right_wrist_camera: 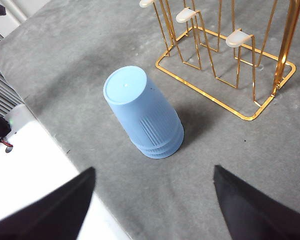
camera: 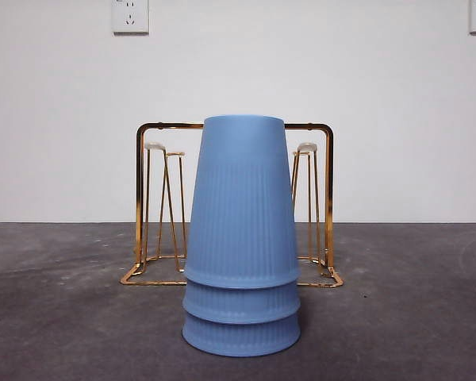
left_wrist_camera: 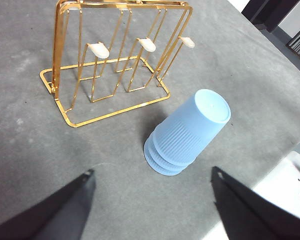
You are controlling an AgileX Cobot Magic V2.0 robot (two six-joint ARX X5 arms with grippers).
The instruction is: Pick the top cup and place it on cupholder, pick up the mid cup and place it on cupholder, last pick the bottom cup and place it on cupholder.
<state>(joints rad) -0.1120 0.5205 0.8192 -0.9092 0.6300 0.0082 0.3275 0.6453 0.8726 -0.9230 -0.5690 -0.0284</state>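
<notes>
Three blue ribbed cups stand nested upside down in one stack on the dark grey table; the top cup [camera: 242, 202] covers the mid cup [camera: 241, 304], which covers the bottom cup [camera: 241, 336]. The same stack [left_wrist_camera: 186, 134] [right_wrist_camera: 141, 113] shows in both wrist views. Behind it stands the gold wire cupholder [camera: 327, 198] [left_wrist_camera: 110, 65] [right_wrist_camera: 225, 60] with bare white-tipped prongs. My left gripper [left_wrist_camera: 152, 182] hangs open high above the table, short of the stack. Just as high, my right gripper [right_wrist_camera: 154, 182] is open too. Neither holds anything, and neither arm appears in the front view.
A white wall with two sockets [camera: 130, 15] rises behind the table. The table's edge [right_wrist_camera: 65, 150] runs close to the stack in the right wrist view, with white floor beyond it. The left wrist view shows the same edge [left_wrist_camera: 270, 167] near the stack.
</notes>
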